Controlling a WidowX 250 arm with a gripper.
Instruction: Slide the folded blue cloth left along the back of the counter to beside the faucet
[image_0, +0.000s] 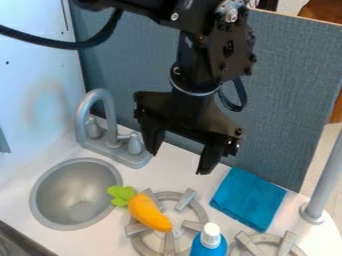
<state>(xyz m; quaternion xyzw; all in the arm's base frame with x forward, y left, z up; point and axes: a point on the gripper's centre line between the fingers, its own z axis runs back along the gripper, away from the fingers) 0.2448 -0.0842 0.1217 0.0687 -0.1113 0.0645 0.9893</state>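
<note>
- The arm (224, 55) is black, with blocky, angular joint housings.
- Round screw heads (175, 16) dot its sides, some silvery, others dark.
- A thick black cable (70, 46) with a ribbed look runs from it; a thinner black one (235, 106) loops beside the wrist.
- A thin pale ring (194, 93) circles the wrist.
- The black gripper (179, 162) has a broad body and two tapering fingers (211, 159).

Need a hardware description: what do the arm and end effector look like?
Arm: black, angular segments with exposed bolts, some silvery. A thin pale ring circles the wrist. One thick black cable and a smaller black cable loop show. End effector: black, wide body, two tapered black fingers.
</note>
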